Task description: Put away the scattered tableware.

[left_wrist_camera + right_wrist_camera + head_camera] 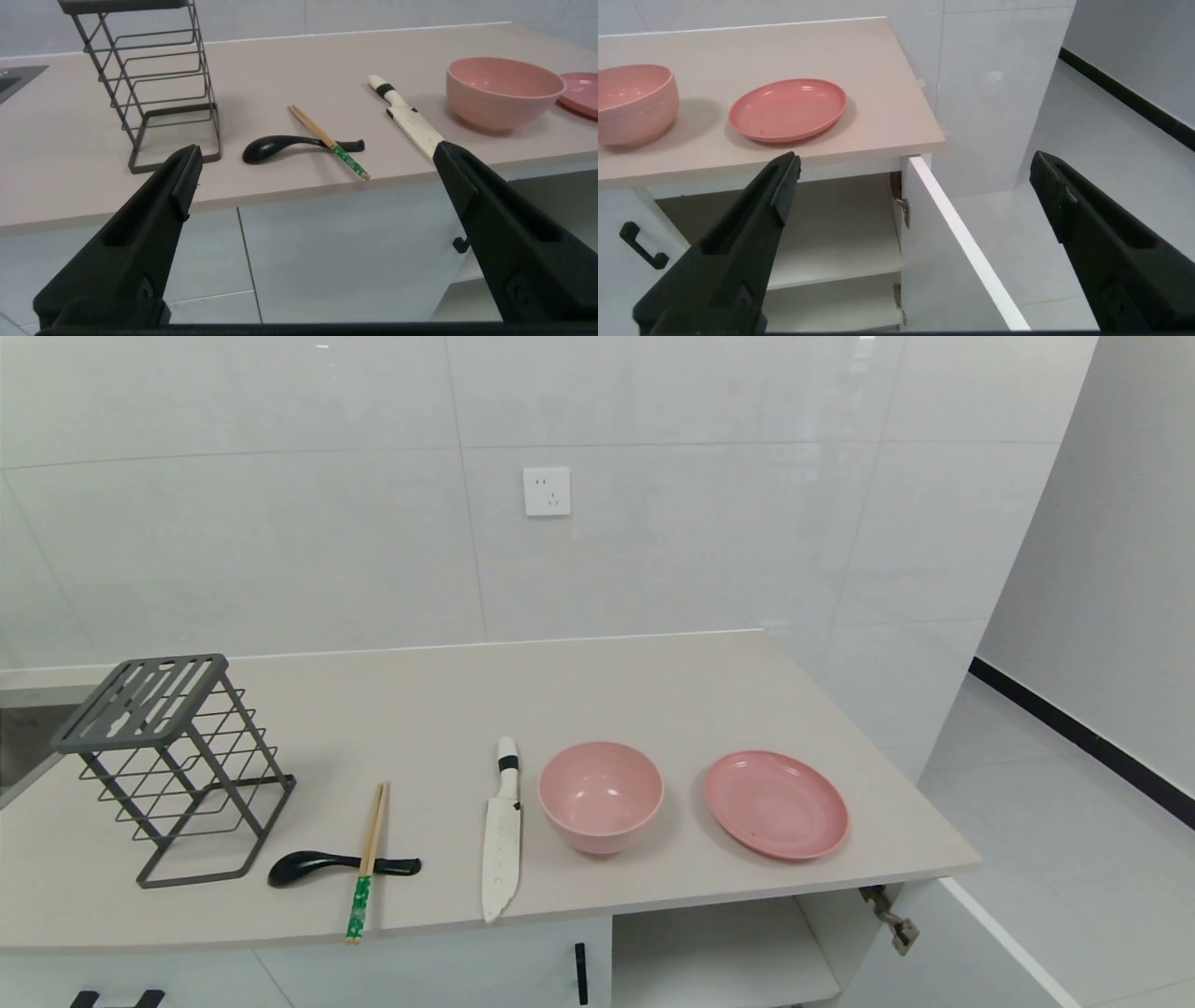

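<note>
On the beige counter lie a black spoon with a pair of chopsticks across it, a white knife, a pink bowl and a pink plate. A grey wire rack stands at the left. My left gripper is open, in front of the counter's edge, facing the spoon, chopsticks, knife and bowl. My right gripper is open, below the counter's level, before the plate and bowl.
A cabinet door below the plate stands open, with shelves inside. Drawer handles show under the counter front. A sink edge lies left of the rack. A wall socket sits on the tiled wall.
</note>
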Available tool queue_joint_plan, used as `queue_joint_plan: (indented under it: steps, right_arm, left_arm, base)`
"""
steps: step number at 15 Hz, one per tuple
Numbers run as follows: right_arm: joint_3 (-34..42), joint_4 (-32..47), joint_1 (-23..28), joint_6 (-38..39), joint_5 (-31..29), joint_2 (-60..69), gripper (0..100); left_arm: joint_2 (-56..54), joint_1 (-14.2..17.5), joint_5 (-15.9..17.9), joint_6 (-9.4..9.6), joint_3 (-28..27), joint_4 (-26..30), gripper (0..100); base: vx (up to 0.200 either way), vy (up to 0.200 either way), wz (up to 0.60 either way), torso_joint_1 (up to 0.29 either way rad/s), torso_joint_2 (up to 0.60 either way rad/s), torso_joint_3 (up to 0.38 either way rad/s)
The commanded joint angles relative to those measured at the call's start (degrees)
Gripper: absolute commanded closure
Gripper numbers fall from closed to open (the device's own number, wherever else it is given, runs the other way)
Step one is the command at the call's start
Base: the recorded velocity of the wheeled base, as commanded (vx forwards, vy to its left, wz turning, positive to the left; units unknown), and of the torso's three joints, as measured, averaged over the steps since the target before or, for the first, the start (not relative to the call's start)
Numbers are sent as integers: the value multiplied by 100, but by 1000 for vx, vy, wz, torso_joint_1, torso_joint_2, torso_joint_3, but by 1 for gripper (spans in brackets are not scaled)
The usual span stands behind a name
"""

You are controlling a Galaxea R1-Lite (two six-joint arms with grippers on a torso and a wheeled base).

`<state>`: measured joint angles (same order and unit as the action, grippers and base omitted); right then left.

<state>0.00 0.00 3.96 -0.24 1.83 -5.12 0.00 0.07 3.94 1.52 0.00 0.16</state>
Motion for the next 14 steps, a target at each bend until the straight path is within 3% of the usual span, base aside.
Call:
queue_joint_plan:
  steps: [1,14]
  right_arm:
    - [0,0,-1,-2,2,2,0]
    - [0,-44,52,-143,169,2,0]
  left_arm:
    - [9,1,-7,-3,0,2,0]
    - [9,1,2,23,0,2,0]
  base:
    - [0,0,0,0,0,0]
    - [0,0,0,0,0,0]
